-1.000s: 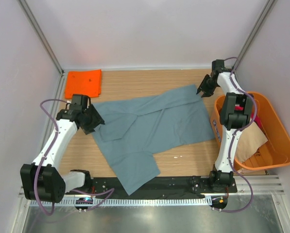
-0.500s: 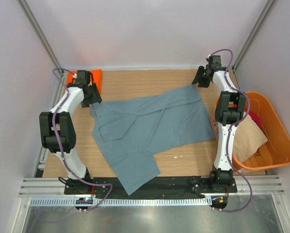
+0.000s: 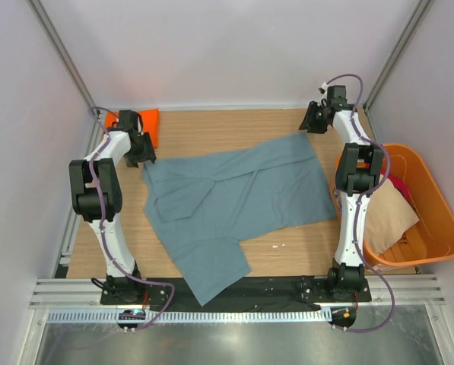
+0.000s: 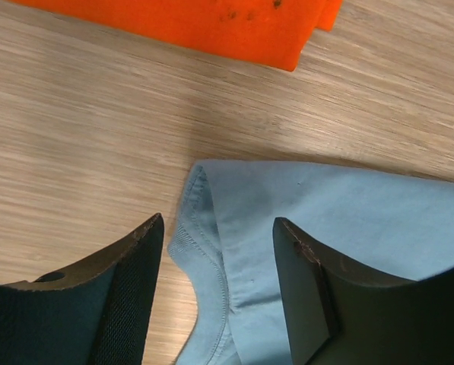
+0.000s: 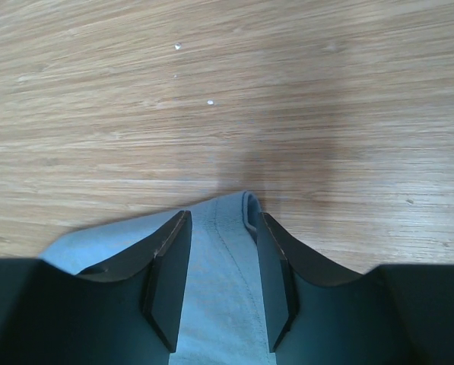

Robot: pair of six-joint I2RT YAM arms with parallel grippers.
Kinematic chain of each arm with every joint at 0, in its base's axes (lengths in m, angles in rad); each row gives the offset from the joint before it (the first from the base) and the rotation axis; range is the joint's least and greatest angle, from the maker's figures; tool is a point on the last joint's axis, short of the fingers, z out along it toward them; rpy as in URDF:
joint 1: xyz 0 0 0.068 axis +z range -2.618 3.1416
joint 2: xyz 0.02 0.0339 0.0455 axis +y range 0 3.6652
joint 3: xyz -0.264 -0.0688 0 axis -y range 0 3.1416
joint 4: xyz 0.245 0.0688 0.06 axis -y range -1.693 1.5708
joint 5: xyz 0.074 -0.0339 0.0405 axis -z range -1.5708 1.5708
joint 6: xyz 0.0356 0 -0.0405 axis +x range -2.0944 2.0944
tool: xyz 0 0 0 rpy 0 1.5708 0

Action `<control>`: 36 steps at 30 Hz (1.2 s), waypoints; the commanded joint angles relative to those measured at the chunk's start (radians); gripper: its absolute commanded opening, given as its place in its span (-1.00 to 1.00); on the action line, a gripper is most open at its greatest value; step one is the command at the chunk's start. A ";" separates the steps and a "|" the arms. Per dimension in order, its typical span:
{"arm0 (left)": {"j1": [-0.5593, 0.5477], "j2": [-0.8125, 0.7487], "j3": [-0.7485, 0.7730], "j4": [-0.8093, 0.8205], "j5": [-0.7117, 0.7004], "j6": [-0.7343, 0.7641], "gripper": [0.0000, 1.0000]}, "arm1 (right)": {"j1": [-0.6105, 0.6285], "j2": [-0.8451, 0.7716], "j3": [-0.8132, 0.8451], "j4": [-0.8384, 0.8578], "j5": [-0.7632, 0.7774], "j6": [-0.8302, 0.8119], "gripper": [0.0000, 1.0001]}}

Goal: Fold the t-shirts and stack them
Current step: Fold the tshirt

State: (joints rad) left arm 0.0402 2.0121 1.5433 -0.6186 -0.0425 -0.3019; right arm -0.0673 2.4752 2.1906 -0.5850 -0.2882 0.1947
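Here the wooden table [image 3: 234, 125] shows bare wood along its far side and at the near left. The big grey-blue t-shirt [image 3: 242, 190] lies spread in the middle, its near tip over the black front rail [image 3: 272, 287]. The orange tub [image 3: 436, 199] sits just beside its right edge. A folded orange t-shirt [image 3: 150, 125] lies in the far left corner. The left claw [image 4: 219, 228] stands spread over the big shirt's far left corner. The right claw [image 5: 220, 217] stands spread over its far right corner.

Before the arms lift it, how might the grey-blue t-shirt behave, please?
Probably floppy: the grey-blue t-shirt lies flat, creased and folded over itself. Held at the far corners that the left gripper and right gripper straddle, it would likely sag between them.
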 commanded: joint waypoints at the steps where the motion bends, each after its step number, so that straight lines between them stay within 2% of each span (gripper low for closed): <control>1: 0.001 0.028 0.044 0.023 0.067 0.020 0.21 | 0.006 -0.007 0.017 0.017 -0.039 -0.028 -0.10; 4: 0.003 0.045 0.044 0.031 0.090 0.006 0.11 | 0.004 -0.006 0.011 0.025 -0.049 -0.021 -0.17; 7: 0.003 0.054 0.044 0.037 0.101 -0.003 -0.04 | 0.004 0.004 0.017 0.039 -0.057 0.005 -0.36; 8: 0.003 0.057 0.044 0.037 0.101 -0.008 -0.17 | 0.004 0.005 0.015 0.045 -0.060 0.011 -0.41; 13: 0.003 0.062 0.051 0.034 0.089 -0.013 -0.49 | 0.004 0.011 0.014 0.060 -0.072 0.052 -0.67; 14: 0.004 0.065 0.052 0.033 0.084 -0.011 -0.62 | 0.003 0.010 0.012 0.068 -0.072 0.057 -0.84; 16: 0.003 0.066 0.052 0.026 0.064 -0.011 -0.82 | 0.003 0.004 0.006 0.077 -0.056 0.071 -0.95; 17: 0.006 0.068 0.054 0.022 0.058 -0.014 -1.00 | 0.003 -0.001 -0.009 0.097 -0.046 0.083 -0.98; 22: 0.009 0.063 0.041 0.016 0.015 -0.028 -1.00 | 0.001 -0.035 -0.043 0.146 0.015 0.120 -0.96; 23: 0.009 0.063 0.041 0.017 0.021 -0.031 -1.00 | -0.002 -0.035 -0.038 0.133 0.015 0.117 -0.81; 25: 0.010 0.062 0.044 0.019 0.033 -0.032 -1.00 | -0.002 -0.036 -0.029 0.111 0.038 0.100 -0.25; 33: 0.010 0.062 0.035 0.019 0.036 -0.031 -0.81 | -0.002 -0.041 -0.052 0.053 0.029 0.028 -0.19; 36: 0.009 0.068 0.034 0.019 0.036 -0.032 -0.78 | -0.002 -0.036 -0.060 0.057 0.012 0.037 -0.25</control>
State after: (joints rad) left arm 0.0418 2.0796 1.5555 -0.6174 0.0032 -0.3336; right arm -0.0677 2.4832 2.1357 -0.5259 -0.2718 0.2493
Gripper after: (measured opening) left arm 0.105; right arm 0.384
